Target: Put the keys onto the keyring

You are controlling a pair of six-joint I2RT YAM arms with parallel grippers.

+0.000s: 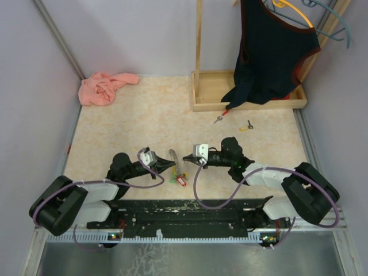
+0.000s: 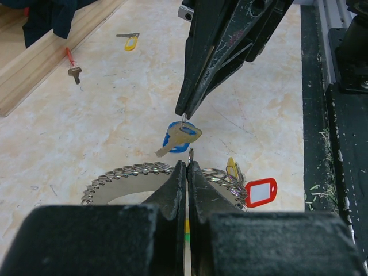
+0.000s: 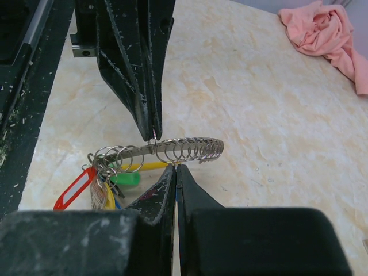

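The keyring (image 2: 129, 172), a grey metal band strung with many small split rings, hangs just above the table between both grippers, with red (image 2: 260, 191), yellow and green tags bunched at one end. My left gripper (image 2: 187, 163) is shut on one small ring of the keyring (image 3: 184, 148). My right gripper (image 2: 183, 115) reaches in nearly level from the right, shut on the loop of a blue-capped key (image 2: 181, 138), which dangles just beyond the left fingertips. In the top view the two grippers (image 1: 171, 165) (image 1: 185, 157) meet tip to tip. A red key (image 1: 219, 118) and a yellow key (image 1: 246, 126) lie far back on the table.
A wooden rack base (image 1: 207, 104) with a dark garment (image 1: 270, 52) hanging over it stands at the back right. A pink cloth (image 1: 103, 87) lies at the back left. A black rail (image 1: 190, 211) runs along the near edge.
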